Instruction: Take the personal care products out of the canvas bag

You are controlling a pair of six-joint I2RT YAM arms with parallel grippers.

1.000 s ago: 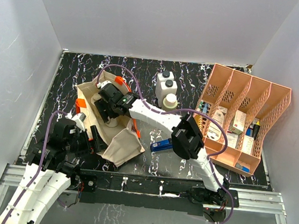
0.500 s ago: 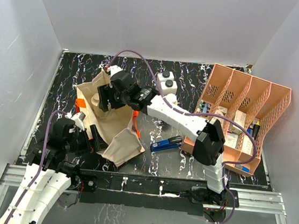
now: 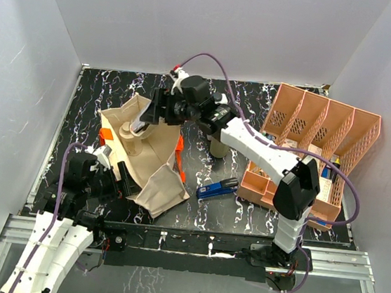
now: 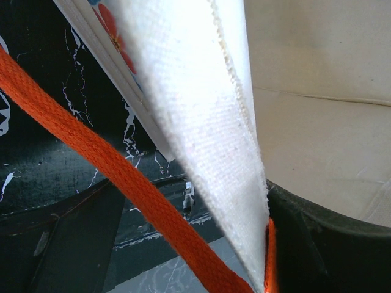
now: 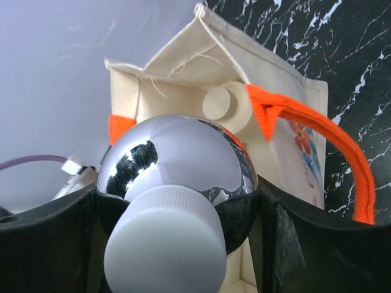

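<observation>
The canvas bag (image 3: 158, 179) lies open on the dark marbled table, its orange handles (image 5: 342, 160) showing. My right gripper (image 3: 154, 113) hangs above the bag's mouth, shut on a small bottle (image 5: 183, 165) with a mirror-shiny rounded shoulder and a white ribbed cap. A cream cylinder (image 5: 225, 105) stands inside the bag below it. My left gripper (image 3: 122, 180) is at the bag's near left rim. Its jaws stand wide, with the canvas edge (image 4: 214, 140) against one finger and an orange strap (image 4: 140, 195) crossing the gap. Another cream bottle (image 3: 218, 149) stands on the table under the right arm.
A blue-black stapler (image 3: 217, 189) lies right of the bag. The salmon-pink divided organizer (image 3: 354, 147) with small cartons stands at the right. White walls close in the table at the back and sides. A purple cable loops over the right arm.
The right gripper has lifted out of the bag with the shiny bottle, moving up and toward the back. The left gripper has stayed at the rim.
</observation>
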